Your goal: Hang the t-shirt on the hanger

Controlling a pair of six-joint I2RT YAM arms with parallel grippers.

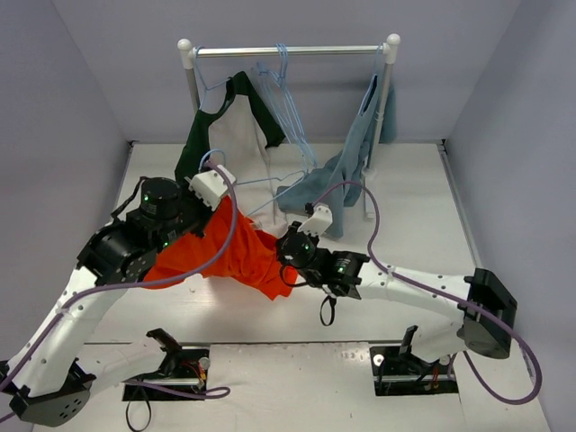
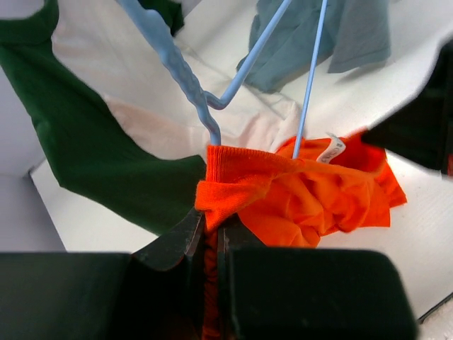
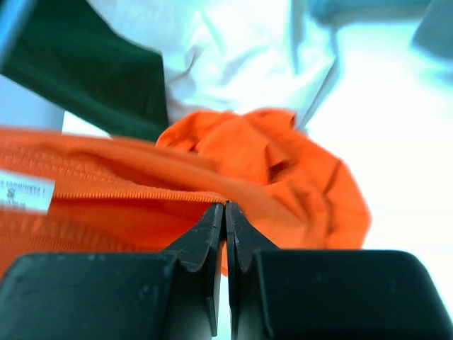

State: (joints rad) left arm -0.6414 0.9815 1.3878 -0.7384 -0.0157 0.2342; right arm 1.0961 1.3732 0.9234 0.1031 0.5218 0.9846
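The right gripper (image 3: 225,212) has its two black fingers pressed together, their tips meeting the ribbed edge of the orange t-shirt (image 3: 283,170), with a sliver of orange showing in the slit between them. A white label (image 3: 25,193) sits on that edge at the far left. Behind the bunched fabric lies a dark green and white garment (image 3: 92,78), and the white table (image 3: 396,142) shows on the right

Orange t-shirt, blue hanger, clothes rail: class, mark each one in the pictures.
t-shirt (image 1: 247,256), overhead view, bunched middle.
hanger (image 2: 178,71), left wrist view, thick sloping arm.
clothes rail (image 1: 333,49), overhead view, bare stretch of the bar.
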